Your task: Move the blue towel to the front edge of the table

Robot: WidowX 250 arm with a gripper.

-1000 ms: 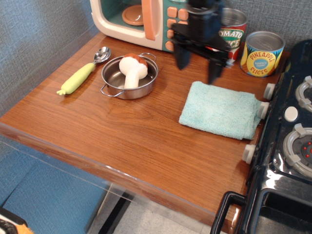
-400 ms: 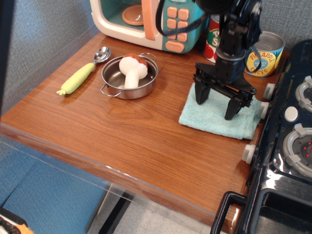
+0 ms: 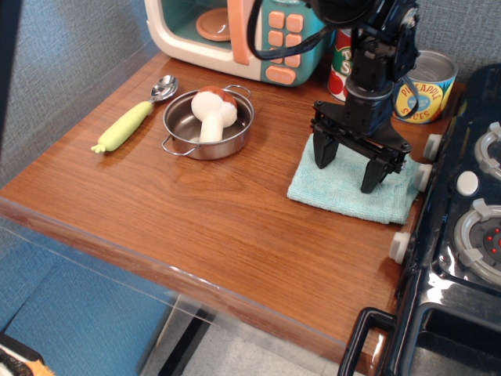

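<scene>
The blue towel [image 3: 344, 192], a pale aqua folded terry cloth, lies on the right side of the reddish-brown wood table [image 3: 196, 211], next to the black toy stove. My gripper [image 3: 346, 176] hangs straight down over the towel's middle, open, with both black fingertips [image 3: 323, 157] at or just above the cloth. Nothing is held between the jaws. The gripper and arm hide the towel's far part.
A steel pot [image 3: 208, 124] with a toy mushroom [image 3: 213, 110] sits at centre-left. A spoon with a yellow-green handle [image 3: 133, 119] lies left of it. A toy microwave [image 3: 235, 35] and two cans [image 3: 423, 86] stand at the back. The black stove [image 3: 462, 235] borders the right.
My gripper came from the back of the table, forward and down onto the towel. In the last half second it has barely moved. The towel has not shifted.
</scene>
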